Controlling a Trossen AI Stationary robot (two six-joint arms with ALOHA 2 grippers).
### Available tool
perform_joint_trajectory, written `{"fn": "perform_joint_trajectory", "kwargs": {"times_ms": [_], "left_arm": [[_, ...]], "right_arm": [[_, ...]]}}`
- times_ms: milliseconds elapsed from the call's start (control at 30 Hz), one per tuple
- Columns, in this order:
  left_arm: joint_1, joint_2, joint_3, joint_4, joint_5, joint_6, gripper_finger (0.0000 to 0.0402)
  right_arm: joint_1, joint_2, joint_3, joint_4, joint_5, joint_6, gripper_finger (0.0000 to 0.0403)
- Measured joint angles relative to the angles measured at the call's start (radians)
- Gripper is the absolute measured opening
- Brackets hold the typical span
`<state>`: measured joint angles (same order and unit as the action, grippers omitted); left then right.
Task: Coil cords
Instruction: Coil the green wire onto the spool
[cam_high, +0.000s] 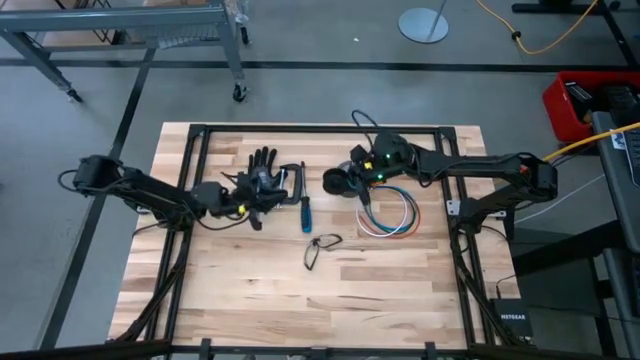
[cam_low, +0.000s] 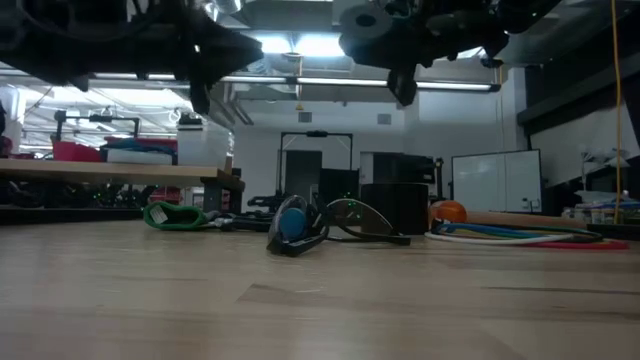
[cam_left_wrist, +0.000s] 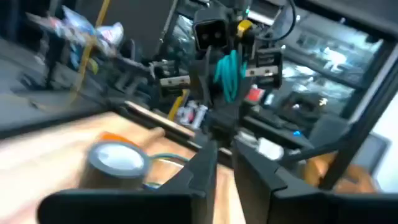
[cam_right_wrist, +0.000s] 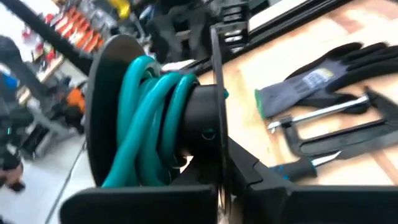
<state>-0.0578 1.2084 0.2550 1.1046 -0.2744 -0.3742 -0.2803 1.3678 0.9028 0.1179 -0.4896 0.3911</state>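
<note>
The bench is pale wood in butcher-block strips with a black frame, and on it the cords loop in white, blue and red-orange beside a grey tape roll. A black spool wound with teal cord fills the right wrist view, where a black glove with a grey cuff, a black-and-silver clamp and a blue-handled screwdriver lie on the wood. Dark-framed safety glasses sit nearer the front, both arms are black, a yellow cable crosses the grey floor, and a red box stands at the right.
</note>
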Motion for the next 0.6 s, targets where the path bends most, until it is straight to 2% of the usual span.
{"fn": "perform_joint_trajectory", "kwargs": {"times_ms": [133, 300, 433, 600], "left_arm": [[0.024, 0.079, 0.021, -0.007, 0.087, -0.095, 0.0045], [0.056, 0.213, 0.116, -0.004, 0.229, -0.163, 0.0045], [0.071, 0.323, 0.216, -0.013, 0.311, -0.125, 0.0045], [0.072, 0.394, 0.295, -0.025, 0.327, -0.043, 0.0045]], "right_arm": [[0.048, 0.0, 0.0, -0.052, -0.001, -0.078, 0.0001], [0.102, 0.008, -0.001, -0.112, -0.001, -0.111, 0.0001], [0.137, 0.018, -0.001, -0.138, -0.001, -0.11, 0.0001], [0.171, 0.019, -0.002, -0.181, -0.001, -0.109, 0.0001]]}}
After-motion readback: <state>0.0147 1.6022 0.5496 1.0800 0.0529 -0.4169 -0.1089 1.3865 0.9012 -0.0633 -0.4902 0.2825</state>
